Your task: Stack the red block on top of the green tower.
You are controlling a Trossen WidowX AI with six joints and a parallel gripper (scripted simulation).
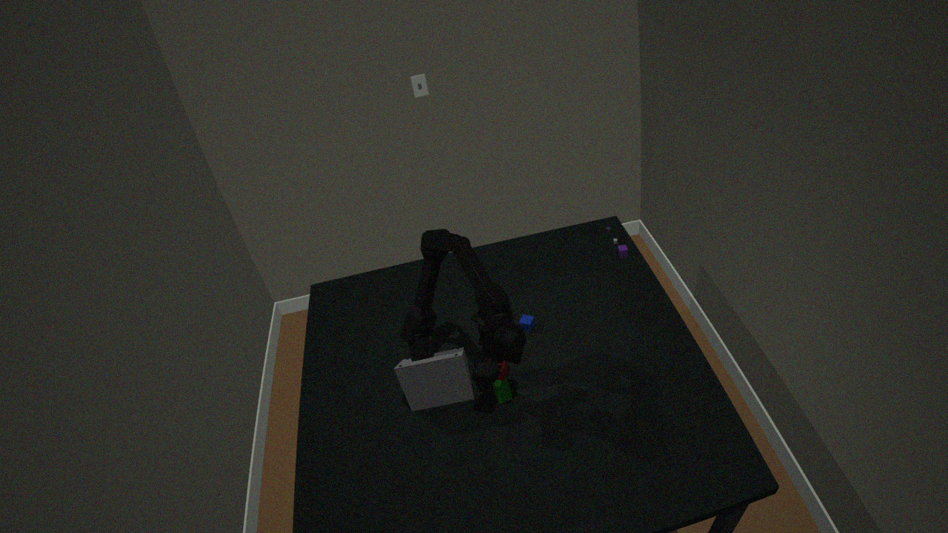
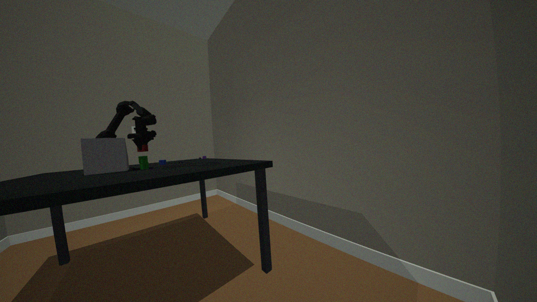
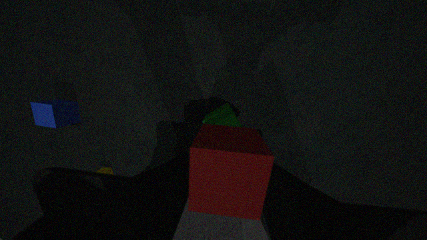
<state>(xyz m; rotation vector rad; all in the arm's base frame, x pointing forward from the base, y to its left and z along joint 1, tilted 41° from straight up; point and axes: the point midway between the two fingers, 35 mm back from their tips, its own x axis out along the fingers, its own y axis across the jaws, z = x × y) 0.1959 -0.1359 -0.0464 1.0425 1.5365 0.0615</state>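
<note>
The red block [image 1: 503, 369] [image 2: 142, 148] [image 3: 230, 183] is held between the fingers of my gripper [image 2: 142, 147] [image 3: 226, 155], which is shut on it. The green tower [image 1: 502, 391] [image 2: 143, 162] [image 3: 223, 115] stands upright on the table beside the grey box. In the exterior view the red block hangs above the tower, with a small gap between them. In the wrist view the red block hides most of the tower, and only a green corner shows past its far edge. The tower looks turned relative to the block there.
A large grey box [image 1: 435, 383] [image 2: 105, 155] stands close beside the tower. A blue block [image 1: 526, 322] [image 2: 162, 162] [image 3: 55, 114] lies farther back. A yellow object [image 3: 105, 171] shows partly behind a finger. A purple block [image 1: 622, 250] [image 2: 204, 157] lies near the far corner of the table.
</note>
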